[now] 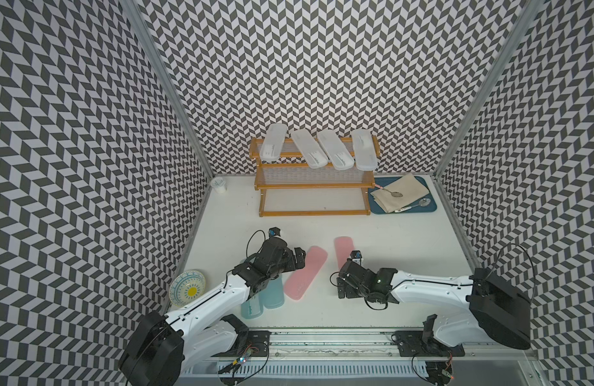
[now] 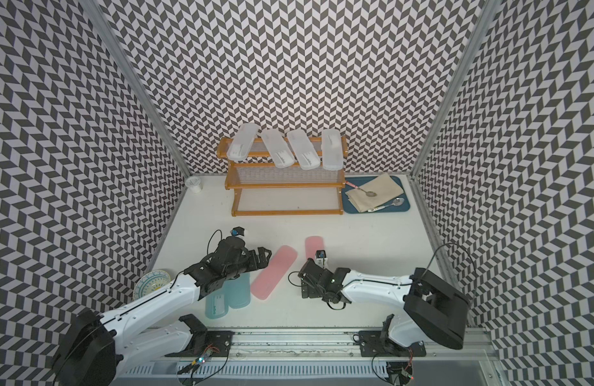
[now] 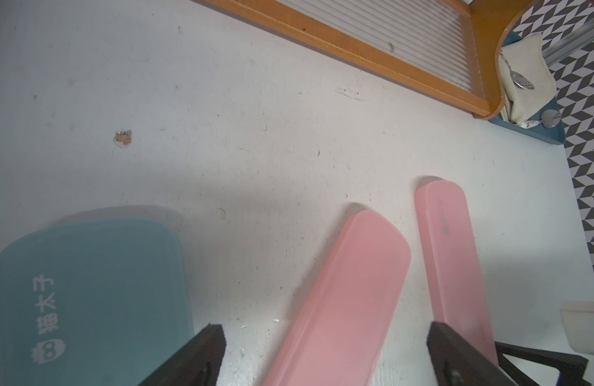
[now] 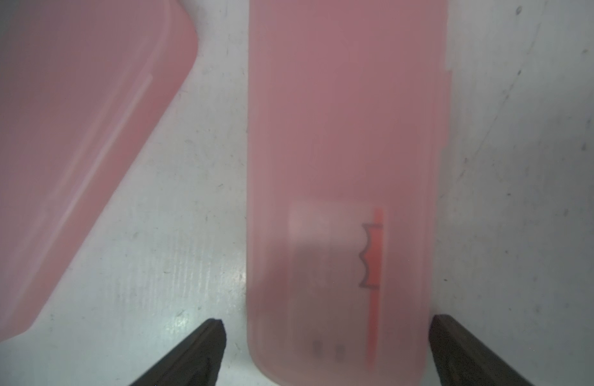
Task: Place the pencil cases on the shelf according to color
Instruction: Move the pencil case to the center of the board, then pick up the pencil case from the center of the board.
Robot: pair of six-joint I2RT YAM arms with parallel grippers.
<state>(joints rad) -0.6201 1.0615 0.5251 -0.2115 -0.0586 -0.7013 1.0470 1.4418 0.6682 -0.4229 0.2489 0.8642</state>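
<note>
Both pincers are released, jaws spread wide and grasping nothing. The right pincer [image 4: 325,320] straddles the labelled end of one pink pencil case [image 4: 347,133], a finger outside each long edge, apparently lined up so that closing would clamp across the narrow width. The left pincer [image 3: 325,327] hangs over the second, slanted pink case [image 3: 339,300], which lies just beside the first, low in the centre of both top views. Two teal cases [image 1: 275,297] lie side by side at lower left, partly under the left arm. All four rest flat on the white desk [image 1: 372,234]. At upper centre, four frosted white cases [image 1: 309,148] fill the top tier of the wooden shelf [image 1: 314,211], jutting over its front rail. The two lower tiers carry none, presumably one each for pink and teal.
</note>
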